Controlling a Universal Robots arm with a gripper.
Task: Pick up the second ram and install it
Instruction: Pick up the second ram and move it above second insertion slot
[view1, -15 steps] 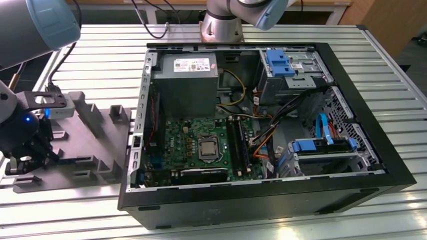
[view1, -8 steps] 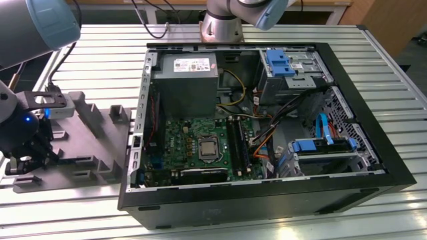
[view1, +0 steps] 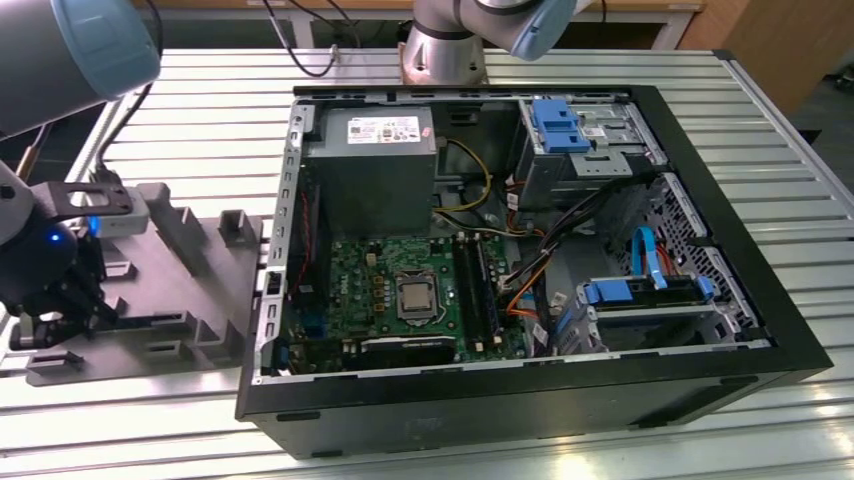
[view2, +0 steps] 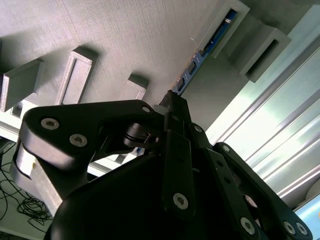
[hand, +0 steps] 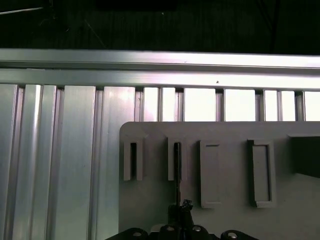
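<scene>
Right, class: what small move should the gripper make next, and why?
Probably a short straight lift, once its hold is sure: the gripper sits at one end of the memory stick, which stands in slots of the grey holder.

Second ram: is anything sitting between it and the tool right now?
Nothing visible does. In the second wrist view the tool is right at the near end of the second ram, which stands on edge in a grey slotted block.
</scene>
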